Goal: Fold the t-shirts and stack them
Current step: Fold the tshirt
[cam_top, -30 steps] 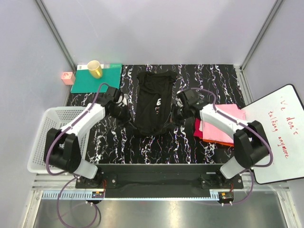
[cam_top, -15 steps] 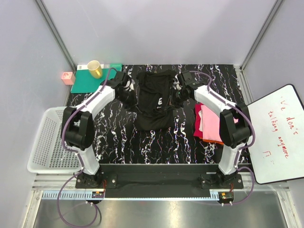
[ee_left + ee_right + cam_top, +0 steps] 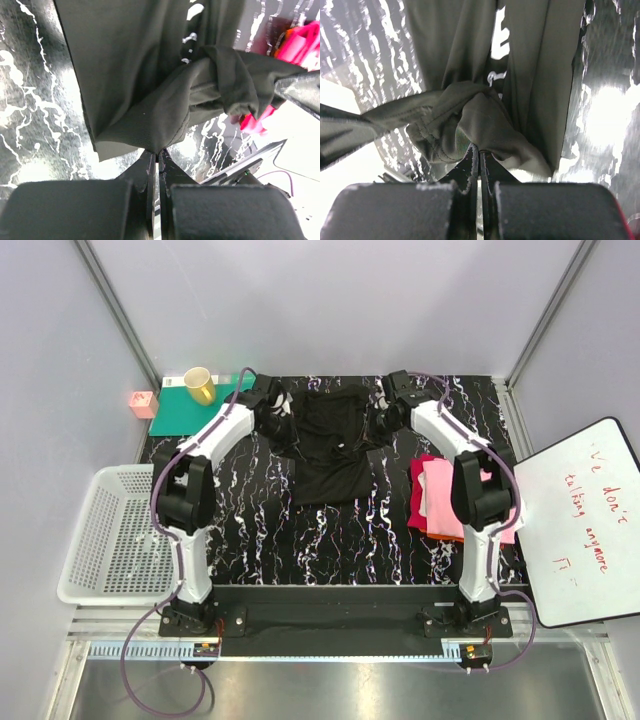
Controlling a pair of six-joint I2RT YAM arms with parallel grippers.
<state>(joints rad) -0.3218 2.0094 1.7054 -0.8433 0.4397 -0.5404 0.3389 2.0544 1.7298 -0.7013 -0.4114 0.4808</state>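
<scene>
My left claw (image 3: 158, 152) is pinched shut on a bunched edge of the black t-shirt (image 3: 135, 75); my right claw (image 3: 479, 150) clamps the opposite edge. The shirt stretches between them at the table's (image 3: 240, 520) far side, its length running back toward my bases. The folded pink shirt stack (image 3: 440, 495) lies nearer my right claw.

Black t-shirt (image 3: 326, 445) on a black counter (image 3: 250, 520) with white marbling, pink and red folded shirts (image 3: 440, 498), green mat (image 3: 185, 410), yellow cup (image 3: 199, 386).
</scene>
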